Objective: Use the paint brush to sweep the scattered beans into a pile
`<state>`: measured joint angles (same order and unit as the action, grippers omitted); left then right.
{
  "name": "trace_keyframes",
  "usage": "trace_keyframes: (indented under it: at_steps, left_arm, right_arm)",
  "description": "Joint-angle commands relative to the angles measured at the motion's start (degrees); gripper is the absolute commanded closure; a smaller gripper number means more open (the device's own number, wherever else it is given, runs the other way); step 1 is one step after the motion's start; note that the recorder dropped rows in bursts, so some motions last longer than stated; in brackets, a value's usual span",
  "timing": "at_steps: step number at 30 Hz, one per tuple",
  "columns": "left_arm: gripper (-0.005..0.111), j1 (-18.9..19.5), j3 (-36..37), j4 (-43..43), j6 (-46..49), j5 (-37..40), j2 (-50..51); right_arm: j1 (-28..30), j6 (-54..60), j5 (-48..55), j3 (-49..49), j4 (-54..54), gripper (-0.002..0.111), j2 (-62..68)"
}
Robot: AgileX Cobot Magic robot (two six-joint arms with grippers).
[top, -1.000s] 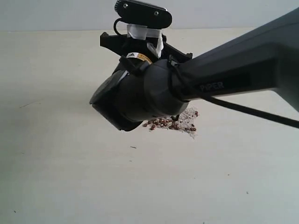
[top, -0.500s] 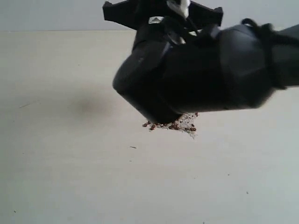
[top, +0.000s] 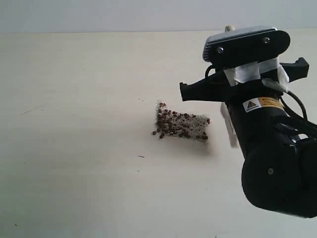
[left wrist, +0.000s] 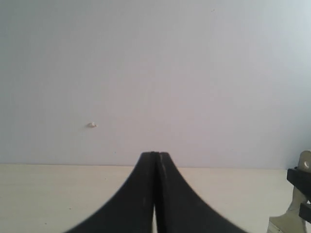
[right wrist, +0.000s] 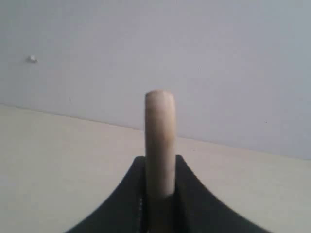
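The beans lie in one compact heap of dark reddish-brown dots mixed with pale crumbs on the cream table. Just right of the heap stands my right arm, whose gripper is shut on the paint brush. Its cream handle sticks up between the black fingers. In the exterior view the handle's tip peeks over the wrist camera, and a blurred whitish strip of the brush hangs right of the beans. My left gripper is shut with nothing in it, away from the beans.
A pale wall rises behind the table's far edge. A few dark specks lie on the tabletop. The right arm's bulky black body fills the right side of the exterior view.
The right arm has swung from over the middle to the right, uncovering the heap of beans. The heap itself looks unmoved.
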<state>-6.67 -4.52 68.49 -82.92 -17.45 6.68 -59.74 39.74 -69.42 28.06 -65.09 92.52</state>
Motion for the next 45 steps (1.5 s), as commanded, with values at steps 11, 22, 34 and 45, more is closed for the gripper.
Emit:
trace_keyframes:
  at_steps: [11,22,34,45]
  left_arm:
    - [0.107,0.0,0.2,-0.1,0.0,-0.4,-0.2]
    - [0.107,0.0,0.2,-0.1,0.0,-0.4,-0.2]
    - [0.107,0.0,0.2,-0.1,0.0,-0.4,-0.2]
    - [0.107,0.0,0.2,-0.1,0.0,-0.4,-0.2]
  right_arm:
    - [5.3,-21.2,-0.5,2.9,6.6,0.108,12.4]
    - [5.3,-17.1,-0.5,3.8,2.8,0.108,10.2]
    - [5.1,2.7,-0.5,3.8,-3.9,0.108,-8.4]
    - [5.1,10.1,-0.5,3.8,-7.0,0.108,-20.9]
